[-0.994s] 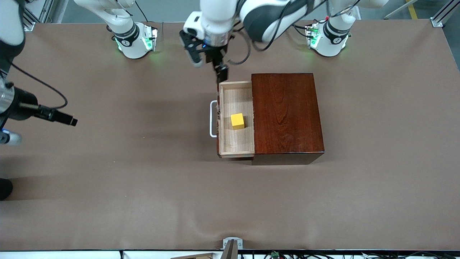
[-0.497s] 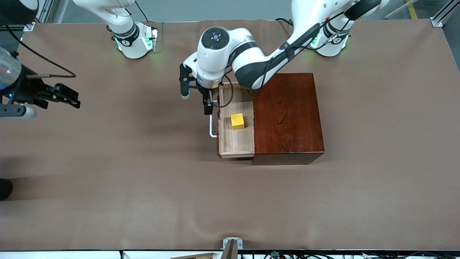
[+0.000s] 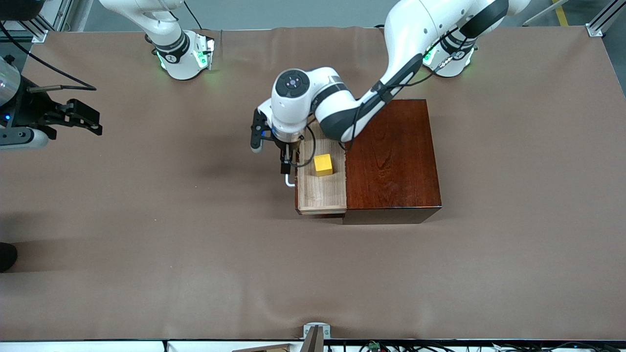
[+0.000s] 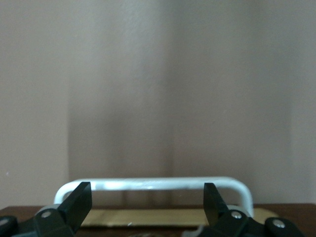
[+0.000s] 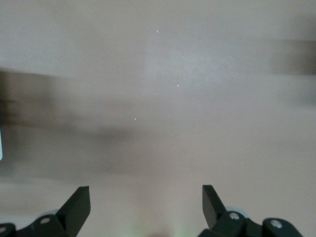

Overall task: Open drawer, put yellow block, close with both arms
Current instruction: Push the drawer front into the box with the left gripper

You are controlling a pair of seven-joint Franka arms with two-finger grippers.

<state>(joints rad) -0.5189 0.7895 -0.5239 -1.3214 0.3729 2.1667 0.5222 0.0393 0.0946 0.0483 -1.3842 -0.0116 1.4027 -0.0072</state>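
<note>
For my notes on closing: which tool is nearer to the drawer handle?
Left. The left tool is right at the drawer handle, fingers open; the right tool waits over bare table toward the right arm's end.

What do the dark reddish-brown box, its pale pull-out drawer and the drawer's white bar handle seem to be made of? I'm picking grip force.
The glossy dark reddish-brown box looks like lacquered wood: grain shows under a sheen. The pale drawer looks like unfinished light wood with matte grain. The white U-shaped bar handle looks like painted metal or plastic; its smooth shine leaves that open.
</note>
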